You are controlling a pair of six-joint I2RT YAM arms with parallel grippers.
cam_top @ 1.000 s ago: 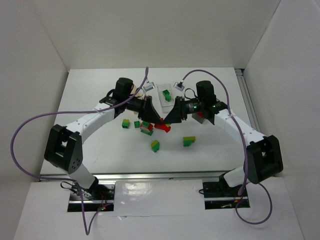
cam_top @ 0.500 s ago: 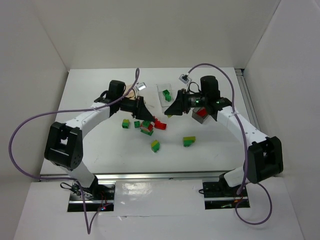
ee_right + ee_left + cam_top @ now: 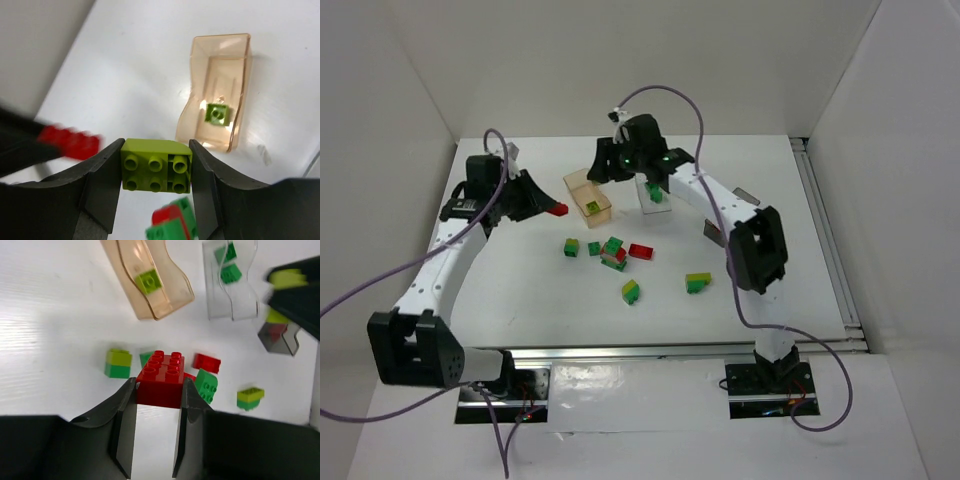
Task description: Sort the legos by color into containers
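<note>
Three containers stand on the table (image 3: 770, 180): an orange-tan bin (image 3: 578, 183) holding one yellow-green lego (image 3: 217, 113), a clear bin (image 3: 235, 305) holding two green legos (image 3: 231, 274), and a dark grey bin (image 3: 717, 232). The left gripper (image 3: 159, 390) pinches one red brick (image 3: 161, 375), with its long axis along the fingers. The right gripper (image 3: 156, 167) pinches one yellow-green brick (image 3: 156, 165) near the orange-tan bin, with its long axis across the fingers. Six or seven loose legos (image 3: 640, 251) lie between the arms.

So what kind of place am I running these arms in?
Most likely a robot lab test cell. There's a white table boxed in by plain white walls and a metal rail along the near edge. Only toy bricks and small bins sit on it.
</note>
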